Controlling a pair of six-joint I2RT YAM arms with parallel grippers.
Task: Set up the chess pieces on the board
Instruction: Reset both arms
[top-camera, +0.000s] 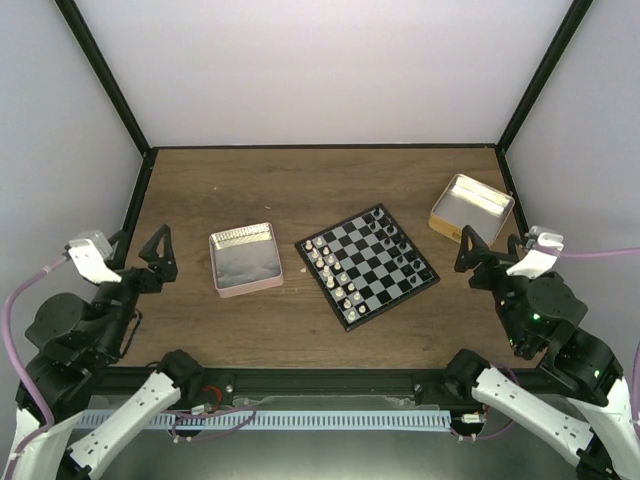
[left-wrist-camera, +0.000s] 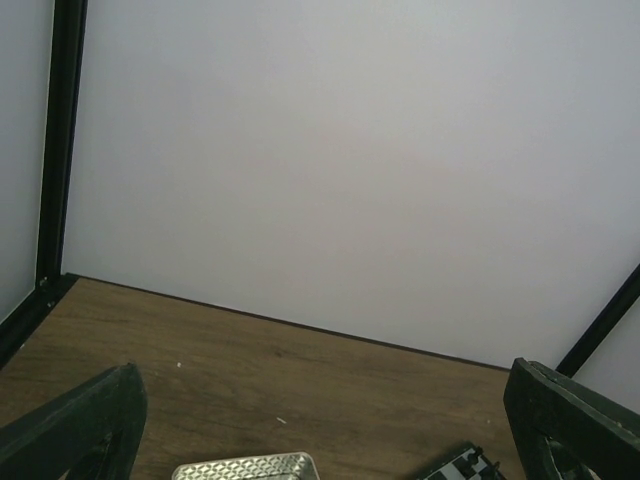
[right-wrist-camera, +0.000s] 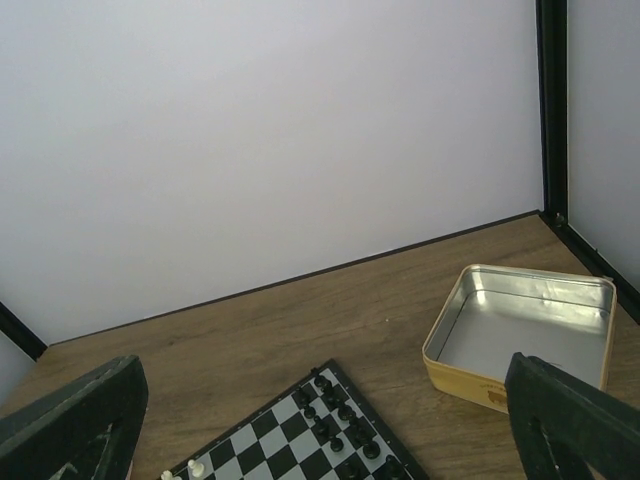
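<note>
While the left gripper (top-camera: 160, 252) and right gripper (top-camera: 474, 252) gape wide, empty, near side edges of the brown wooden table (top-camera: 300, 185), cream-white and black chess pieces (top-camera: 327, 264) line opposite sides of the black-and-grey chequered board (top-camera: 368, 270).

A brown wood-grain table (top-camera: 300, 190) fills the bottom of a small booth. Behind it rises a plain back wall (top-camera: 320, 70), pale with a faint lilac cast (the light on it is soft and even). A left wall (top-camera: 50, 150) and a right wall (top-camera: 600, 150) of the same pale panel close the sides. A black left post (top-camera: 105, 75) and a black right post (top-camera: 540, 75) run up the back corners, and a thin black strip (top-camera: 320, 147) edges the table where it meets the back wall. Along the near edge lies a black rail (top-camera: 330, 380), with a white slotted strip (top-camera: 330, 418) just below it. A few pale specks (left-wrist-camera: 281, 420) dot the wood.
</note>
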